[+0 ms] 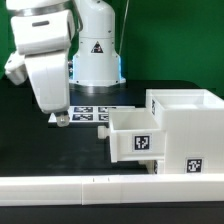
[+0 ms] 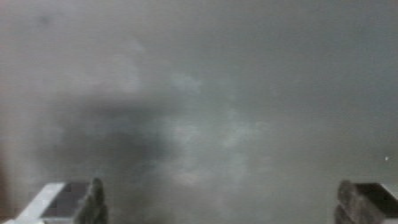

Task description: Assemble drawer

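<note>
The white drawer casing (image 1: 185,135) stands at the exterior view's right, with a tag on its front. One white tray (image 1: 135,135) with a black-and-white tag sticks partly out of the casing toward the exterior view's left. A second, closed tray is partly in view below it. My gripper (image 1: 60,117) hangs over the dark table at the exterior view's left, well apart from the tray. In the wrist view its two fingertips (image 2: 71,203) stand wide apart with only blurred grey surface between them, so it is open and empty.
The marker board (image 1: 90,113) lies on the table behind the gripper. The long low white border wall (image 1: 60,187) runs along the front. The robot base (image 1: 97,50) stands at the back.
</note>
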Action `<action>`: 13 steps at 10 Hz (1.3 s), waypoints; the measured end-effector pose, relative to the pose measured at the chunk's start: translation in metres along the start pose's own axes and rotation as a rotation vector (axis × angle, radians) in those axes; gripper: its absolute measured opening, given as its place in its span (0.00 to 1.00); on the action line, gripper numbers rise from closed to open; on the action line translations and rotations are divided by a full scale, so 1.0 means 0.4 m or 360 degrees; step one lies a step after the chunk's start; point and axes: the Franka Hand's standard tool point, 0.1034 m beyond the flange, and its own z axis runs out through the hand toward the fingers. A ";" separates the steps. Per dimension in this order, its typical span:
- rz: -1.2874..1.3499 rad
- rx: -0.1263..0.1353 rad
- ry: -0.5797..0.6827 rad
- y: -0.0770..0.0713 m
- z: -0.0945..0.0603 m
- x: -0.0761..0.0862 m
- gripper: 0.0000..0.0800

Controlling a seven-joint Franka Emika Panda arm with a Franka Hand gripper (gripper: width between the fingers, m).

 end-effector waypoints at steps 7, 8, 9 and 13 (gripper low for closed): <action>0.0183 0.0023 0.0119 0.053 0.006 0.101 0.81; 0.0237 0.0028 0.0123 0.055 0.009 0.121 0.81; 0.0295 0.0031 0.0123 0.059 0.012 0.139 0.81; 0.0411 0.0032 0.0126 0.073 0.016 0.208 0.81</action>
